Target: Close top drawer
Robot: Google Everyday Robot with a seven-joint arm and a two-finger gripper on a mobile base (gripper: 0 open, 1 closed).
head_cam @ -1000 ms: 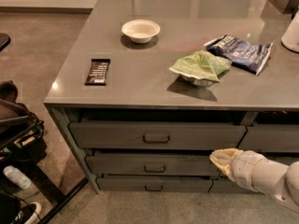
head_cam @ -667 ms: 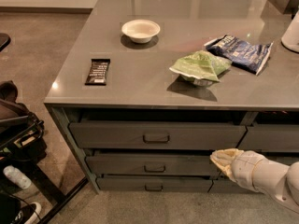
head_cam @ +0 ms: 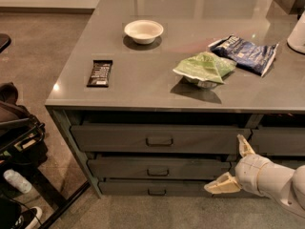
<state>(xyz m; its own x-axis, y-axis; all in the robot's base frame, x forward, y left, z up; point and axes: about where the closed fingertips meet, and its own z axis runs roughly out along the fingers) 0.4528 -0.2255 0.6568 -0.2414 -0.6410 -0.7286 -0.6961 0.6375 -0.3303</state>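
The top drawer is the tallest dark grey front under the counter, with a small metal loop handle at its centre. Its front stands a little forward of the two shorter fronts below, with a dark gap above it. Its interior is hidden. My gripper is low at the right, by the right end of the second drawer. It is open and empty: one cream fingertip points up by the top drawer's lower right corner, and the other lies low to the left.
On the grey counter lie a white bowl, a black bar, a green bag and a blue bag. The neighbouring drawer column is at the right. A black bag and rack stand at the left.
My gripper's fingers have spread apart from a partly open, left-pointing pose. The arm stays by the right end of the drawers. The drawers have not visibly moved.
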